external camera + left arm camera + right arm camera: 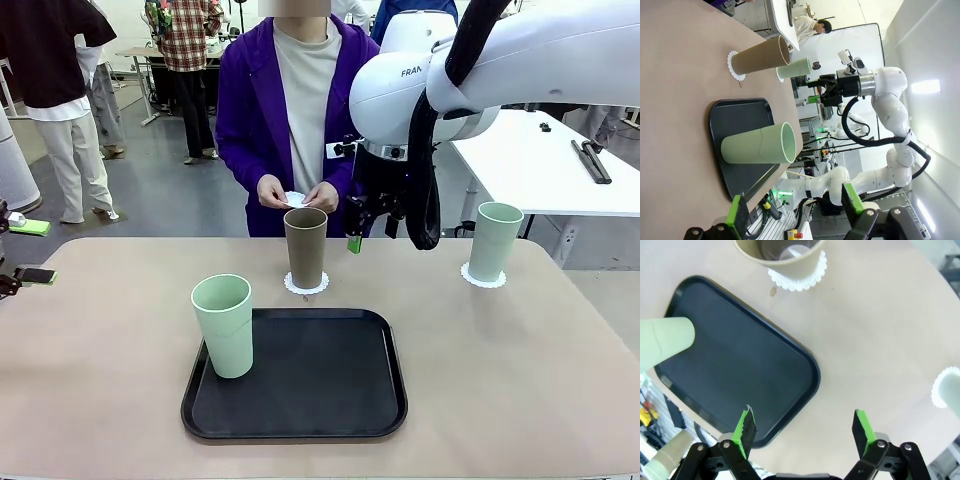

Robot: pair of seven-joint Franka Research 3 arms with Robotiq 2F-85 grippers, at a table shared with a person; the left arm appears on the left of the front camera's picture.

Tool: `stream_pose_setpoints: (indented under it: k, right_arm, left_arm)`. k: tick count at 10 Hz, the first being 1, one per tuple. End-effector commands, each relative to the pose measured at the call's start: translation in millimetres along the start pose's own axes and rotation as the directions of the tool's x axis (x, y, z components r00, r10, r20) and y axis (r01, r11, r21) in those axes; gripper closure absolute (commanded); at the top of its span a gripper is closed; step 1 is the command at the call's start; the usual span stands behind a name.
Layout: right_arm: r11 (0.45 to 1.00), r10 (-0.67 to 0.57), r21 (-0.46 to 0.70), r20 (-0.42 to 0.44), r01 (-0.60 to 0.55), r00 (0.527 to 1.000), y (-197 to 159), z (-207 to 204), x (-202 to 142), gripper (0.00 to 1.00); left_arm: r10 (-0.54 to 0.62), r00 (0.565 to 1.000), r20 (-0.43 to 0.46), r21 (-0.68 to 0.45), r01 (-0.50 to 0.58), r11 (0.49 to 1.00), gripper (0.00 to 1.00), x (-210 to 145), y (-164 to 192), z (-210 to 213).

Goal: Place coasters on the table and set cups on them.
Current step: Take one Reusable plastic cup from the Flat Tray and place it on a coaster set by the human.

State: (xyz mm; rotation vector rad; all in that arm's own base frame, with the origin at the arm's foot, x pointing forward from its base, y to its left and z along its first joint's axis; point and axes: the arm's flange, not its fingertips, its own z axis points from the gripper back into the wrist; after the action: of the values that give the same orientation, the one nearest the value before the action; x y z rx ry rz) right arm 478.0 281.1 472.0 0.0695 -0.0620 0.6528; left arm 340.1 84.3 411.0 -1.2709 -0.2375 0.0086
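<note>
Tray (300,425) bearing mint cup (225,325) at its left edge, tan cup (305,248) and second mint cup (495,240) on coasters (306,286) toward table (520,380) far edge, left gripper (790,195) and right gripper (803,412) released.

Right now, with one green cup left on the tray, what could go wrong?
The mint cup stands on the tray close to its left rim, so gripping it could tip it. The robot's open right hand hangs near the tan cup; a careless swing might knock it off its coaster.

Bright, even light; soft shadows
</note>
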Motion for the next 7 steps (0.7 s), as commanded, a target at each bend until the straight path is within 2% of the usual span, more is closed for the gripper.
stream_pose_setpoints:
  k: [1, 3, 4, 7]
  right_arm:
    - [0.989, -0.120, -0.096, -0.036, 0.116, 0.992, 8.1, 14.6, -43.1, 0.00]
    - [0.947, -0.305, -0.126, -0.056, 0.296, 0.951, -16.9, 22.9, -80.5, 0.00]
    - [0.923, -0.371, -0.124, -0.038, 0.364, 0.928, -32.5, 23.8, -102.9, 0.00]
    - [0.850, -0.521, -0.055, 0.071, 0.525, 0.851, -92.4, 24.1, -164.0, 0.00]
  left_arm:
    - [-0.014, 1.000, 0.007, -0.010, 0.014, 1.000, 0.00, -1.4, -0.1, 1.0]
    - [-0.014, 1.000, 0.007, -0.010, 0.014, 1.000, 0.00, -1.4, -0.1, 1.0]
    - [-0.014, 1.000, 0.007, -0.010, 0.014, 1.000, 0.00, -1.4, -0.1, 1.0]
    - [-0.014, 1.000, 0.007, -0.010, 0.014, 1.000, 0.00, -1.4, -0.1, 1.0]
